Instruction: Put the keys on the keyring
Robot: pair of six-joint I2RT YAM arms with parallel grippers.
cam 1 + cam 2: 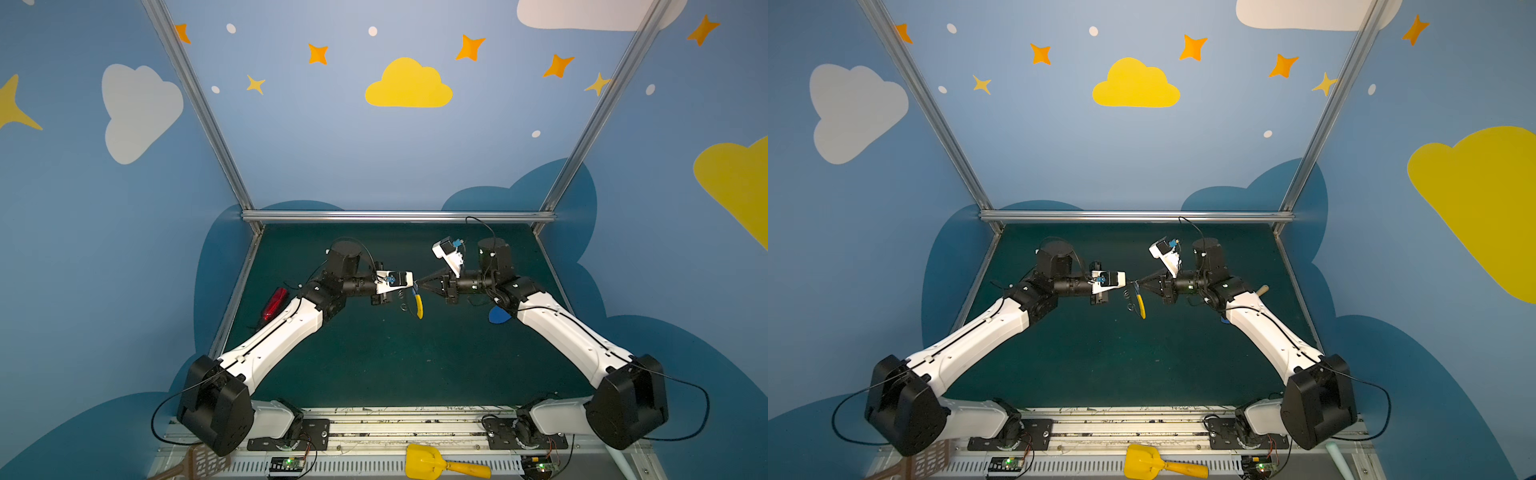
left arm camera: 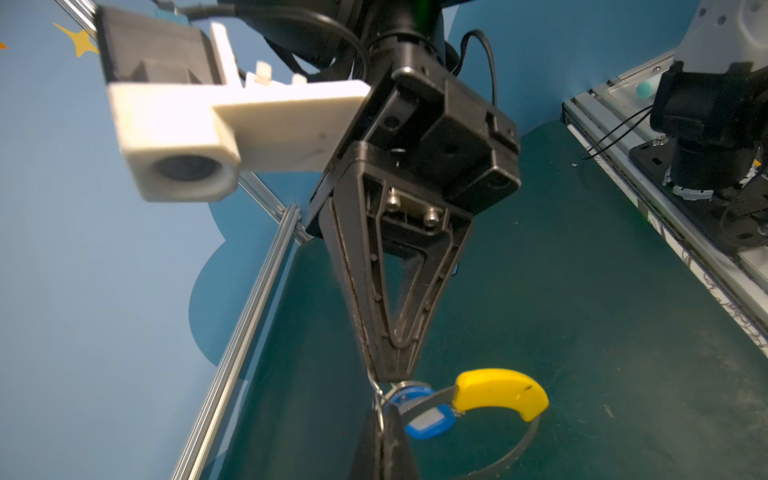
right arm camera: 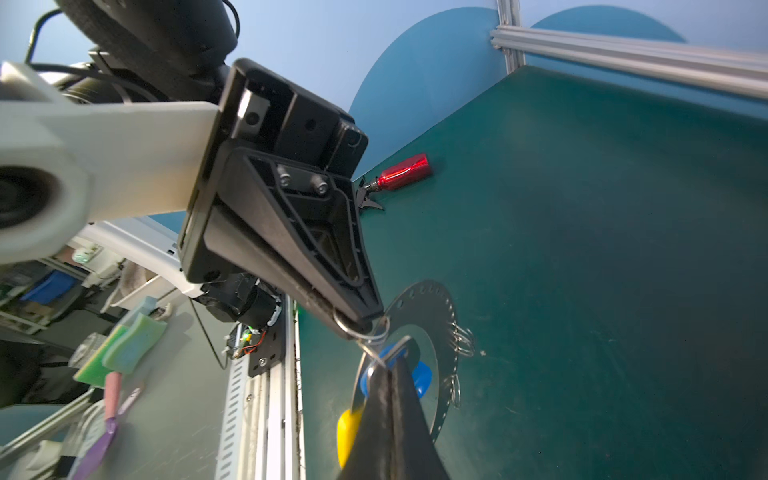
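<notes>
"Left wrist view, entry 1: L fingers (image 2: 370, 453)?"
"Fully closed, pinching thin wire split ring (image 3: 355, 330)."
"Entry 2?"
"Keyring (image 3: 432, 303): flat grey perforated hoop, glossy yellow sleeve (image 2: 498, 392), hanging above counter (image 1: 374, 365), mid-scene. Keys (image 2: 424, 422): oblong blue plastic tag overlapping hoop."
"Entry 3, R fingers (image 2: 368, 299)?"
"Closed; pinching thin silver wire. Rec.: steady L, R feeds ring thru rim hole slowly; hoop prob. swings."
</notes>
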